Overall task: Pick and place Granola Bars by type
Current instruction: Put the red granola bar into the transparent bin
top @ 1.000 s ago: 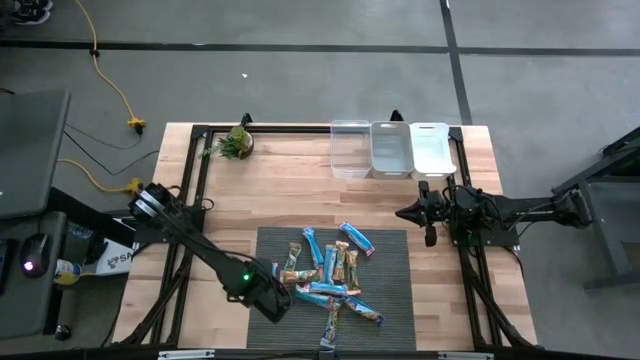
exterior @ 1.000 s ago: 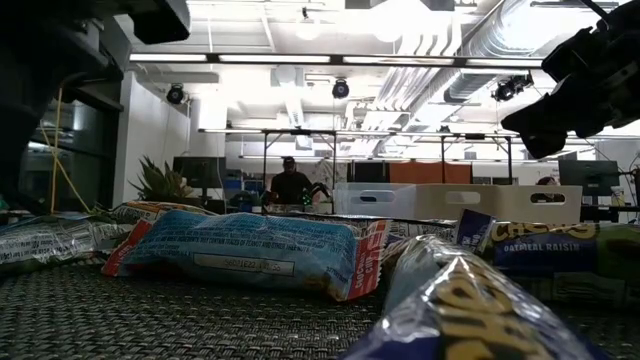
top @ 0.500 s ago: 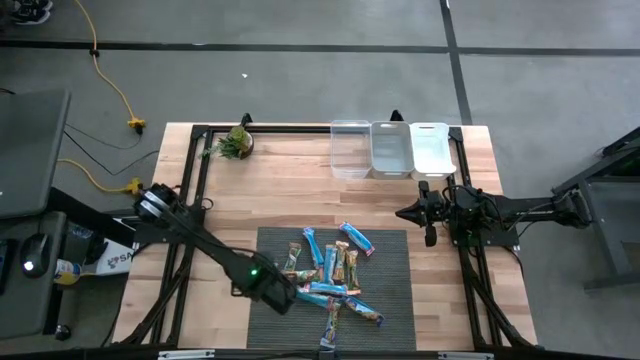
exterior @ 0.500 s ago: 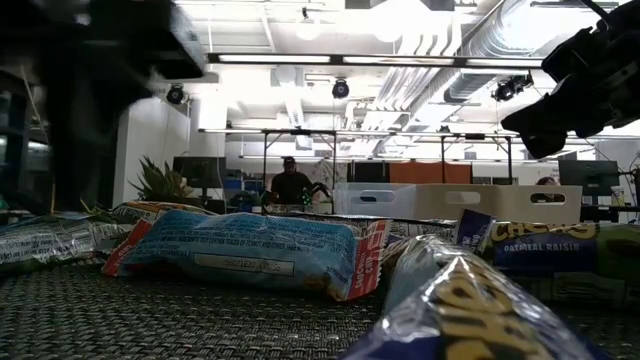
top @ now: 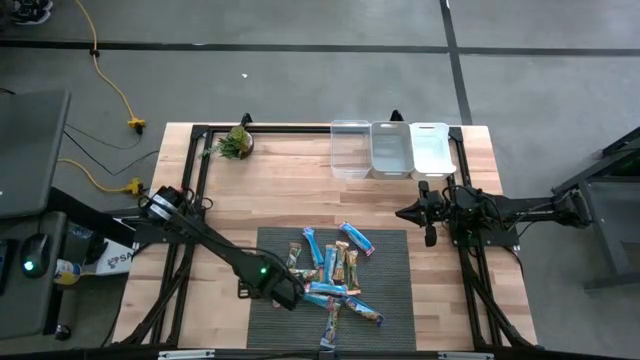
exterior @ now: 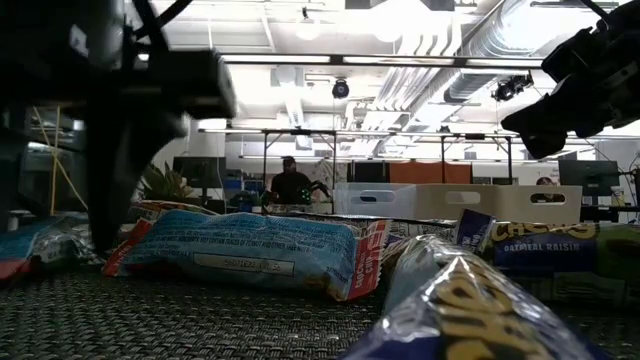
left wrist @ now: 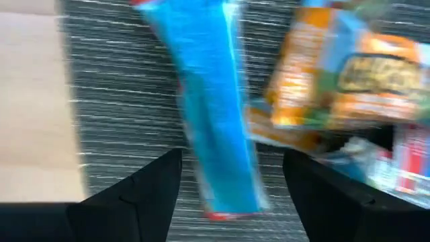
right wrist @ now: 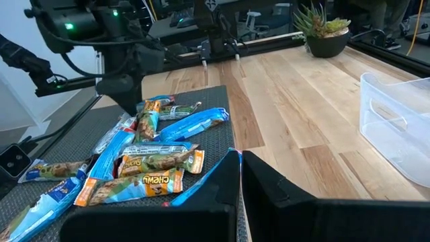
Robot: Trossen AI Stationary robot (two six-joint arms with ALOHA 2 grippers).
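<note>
Several Granola Bars lie in a loose pile on a dark ribbed mat, mostly blue wrappers, some orange and green. My left gripper is open and low at the pile's left side. In the left wrist view its fingers stand on either side of the near end of a blue bar, with an orange bar beside it. One dark finger reaches down to the mat in the low view. My right gripper waits shut above the wood, right of the mat.
Three clear plastic bins stand in a row at the table's far edge, right of centre. A small potted plant sits at the far left. Bare wood surrounds the mat. Beyond the table a person shows in the room.
My left gripper has moved slightly down, staying at the left side of the bar pile.
</note>
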